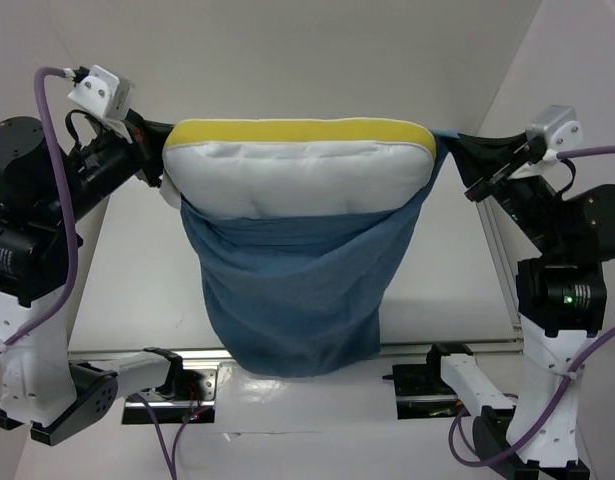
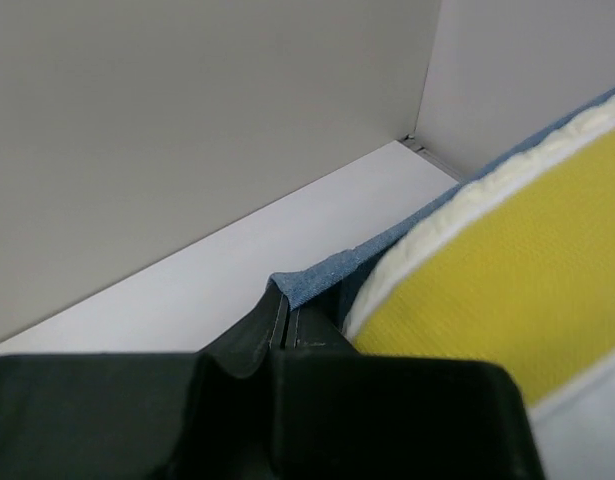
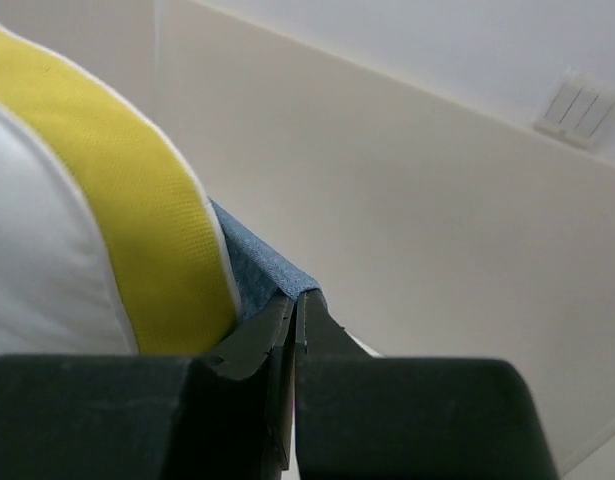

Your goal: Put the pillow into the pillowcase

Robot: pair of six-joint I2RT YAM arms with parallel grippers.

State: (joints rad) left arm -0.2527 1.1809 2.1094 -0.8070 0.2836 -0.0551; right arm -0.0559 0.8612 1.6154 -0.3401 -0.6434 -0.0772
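left gripper [image 2: 286, 318]: jaws pinched flat on one mouth corner of the wrinkled dusty-blue cloth pillowcase [image 1: 299, 300]
right gripper [image 3: 296, 312]: same, clamped on the opposite corner
pillow: soft cream-white rectangular pillow with yellow edge band [image 1: 299, 170], hung between the arms, lower part inside the sack
done: roughly half in, I'd say
left: upper part and yellow band exposed; hem needs to go over them

The pillow [image 1: 299, 170] is cream-white with a yellow edge band facing 12 o'clock. It lies level and sits partly inside the mouth of the pillowcase [image 1: 292, 300], with its upper half bare. The pillowcase is wrinkled dusty-blue cloth, hanging slack toward 6 o'clock. Its mouth corners are pulled taut toward 9 and 3 o'clock.
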